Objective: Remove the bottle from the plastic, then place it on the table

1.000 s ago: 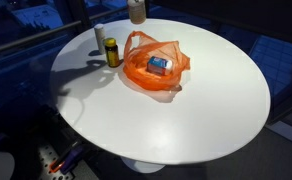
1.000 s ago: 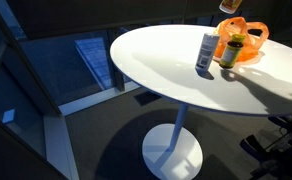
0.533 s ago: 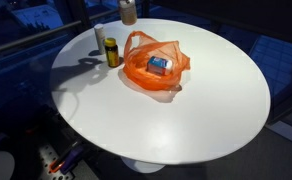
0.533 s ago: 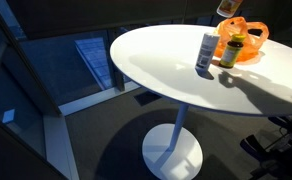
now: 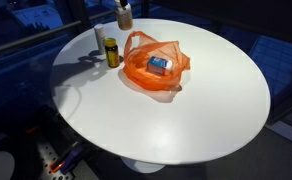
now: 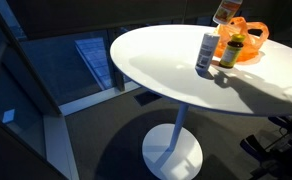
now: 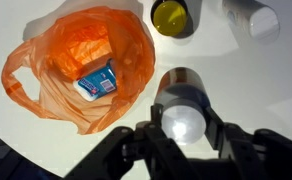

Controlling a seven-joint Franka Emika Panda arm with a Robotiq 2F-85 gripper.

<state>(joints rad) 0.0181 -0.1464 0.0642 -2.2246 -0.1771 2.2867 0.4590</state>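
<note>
The gripper (image 7: 182, 128) clamps the bottle (image 7: 181, 100), held in the air above the table (image 5: 206, 120), outside the one orange plastic bag (image 5: 138, 70). Over the last second it has drifted toward one yellow can (image 5: 111, 52) and one white container (image 5: 99, 36).

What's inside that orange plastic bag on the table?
A small blue and white packet lies in the orange bag. The bottle is out of it, held in the gripper. Anything under the packet or the bag's crumpled folds is hidden.

bottle (image 6: 226, 10) aloft over table (image 6: 156, 70)
</note>
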